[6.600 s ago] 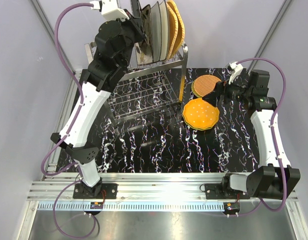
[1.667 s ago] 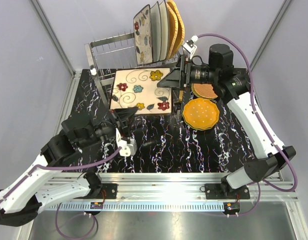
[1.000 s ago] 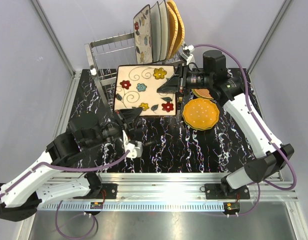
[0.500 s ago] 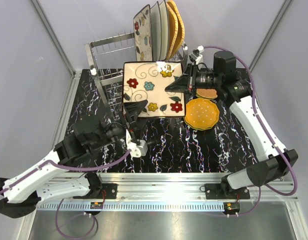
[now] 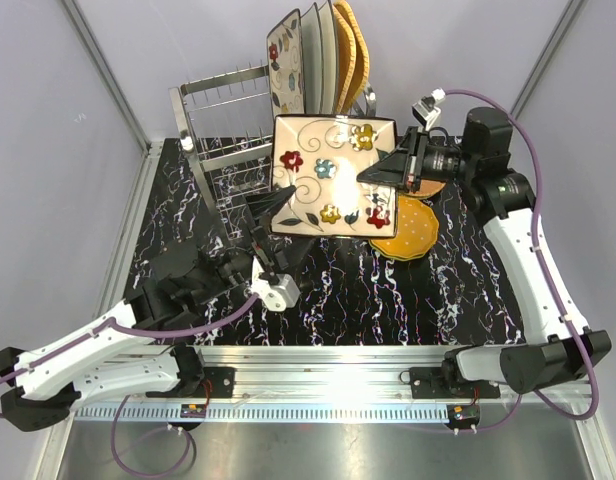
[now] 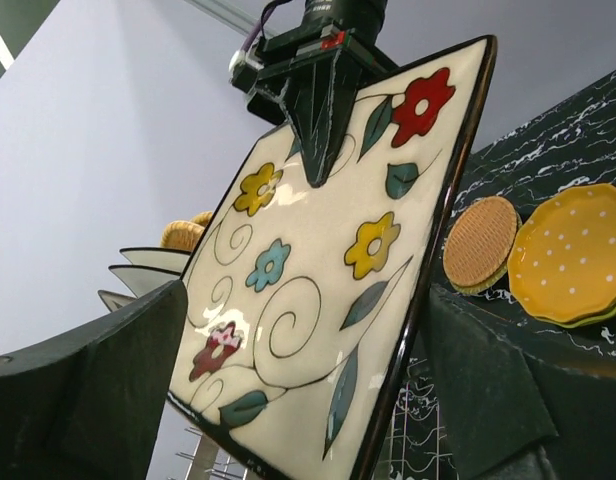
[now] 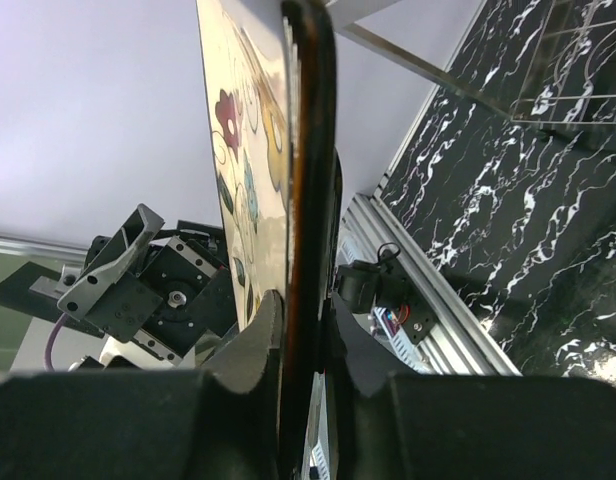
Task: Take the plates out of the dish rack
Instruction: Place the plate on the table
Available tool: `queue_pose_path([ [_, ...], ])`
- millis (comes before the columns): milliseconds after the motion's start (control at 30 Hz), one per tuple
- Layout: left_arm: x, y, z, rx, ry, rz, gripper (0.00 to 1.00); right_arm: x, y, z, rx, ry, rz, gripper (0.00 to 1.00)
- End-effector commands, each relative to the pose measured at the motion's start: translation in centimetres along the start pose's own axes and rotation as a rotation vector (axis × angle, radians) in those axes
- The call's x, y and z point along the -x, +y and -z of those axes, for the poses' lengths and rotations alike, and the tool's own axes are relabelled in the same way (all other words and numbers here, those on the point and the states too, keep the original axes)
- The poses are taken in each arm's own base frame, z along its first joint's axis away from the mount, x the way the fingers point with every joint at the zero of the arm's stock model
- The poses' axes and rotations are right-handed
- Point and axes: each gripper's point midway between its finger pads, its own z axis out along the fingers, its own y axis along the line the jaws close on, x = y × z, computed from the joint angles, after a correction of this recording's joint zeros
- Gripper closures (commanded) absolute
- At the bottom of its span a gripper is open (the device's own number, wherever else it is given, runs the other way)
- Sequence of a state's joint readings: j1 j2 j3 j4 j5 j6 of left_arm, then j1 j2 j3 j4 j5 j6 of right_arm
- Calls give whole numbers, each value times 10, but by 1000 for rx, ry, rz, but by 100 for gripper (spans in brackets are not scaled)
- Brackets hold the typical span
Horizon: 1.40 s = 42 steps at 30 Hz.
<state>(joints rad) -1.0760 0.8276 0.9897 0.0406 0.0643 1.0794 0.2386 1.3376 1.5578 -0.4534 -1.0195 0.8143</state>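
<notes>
Just in front of the dish rack [image 5: 228,150], the square cream floral plate [image 5: 328,175] is up in the air, tilted, with its painted side facing up and toward the near side. The right end effector [image 5: 388,172] has it by the edge away from the rack, and in the right wrist view both fingers are pressed on the dark rim, one on each face. The left end effector [image 5: 276,205] is at the plate's near corner, but its fingers [image 6: 98,390] are spread wide on either side and not pinching anything, afaict.

On top of the rack a row of plates [image 5: 323,60] stands on edge in the prongs: another floral one, pale ones, and woven tan-orange ones at the right end. Off the rack's right side, an orange dotted scalloped plate [image 5: 413,232] and a round woven plate [image 6: 480,243] lie flat just beside each other on the black marbled counter [image 5: 388,290], with the orange one partly hidden under the lifted plate.
</notes>
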Motion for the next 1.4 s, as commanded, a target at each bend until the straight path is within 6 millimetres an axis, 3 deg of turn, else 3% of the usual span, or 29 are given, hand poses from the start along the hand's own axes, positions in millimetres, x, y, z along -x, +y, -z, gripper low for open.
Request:
queue_pose_path([
  [0,28,65,19,262,-91,36,1,6,39,26,96,-64,236,100],
  [300,13,61,28,312,-43,118,1,-1,19,55,50,-127,221,100],
  [567,-3,47,36,304,16,169,1,-4,6,68,18,-169,207,100],
  [800,-12,52,55,345,74,235,1,-4,-24,76,-38,-206,157,100],
  [1133,-30,71,83,481,218,571,1,-26,-81,72,-149,-151,132,100],
  [1367,-42,68,94,523,329,745,1,-43,-117,68,-193,-80,105,100],
])
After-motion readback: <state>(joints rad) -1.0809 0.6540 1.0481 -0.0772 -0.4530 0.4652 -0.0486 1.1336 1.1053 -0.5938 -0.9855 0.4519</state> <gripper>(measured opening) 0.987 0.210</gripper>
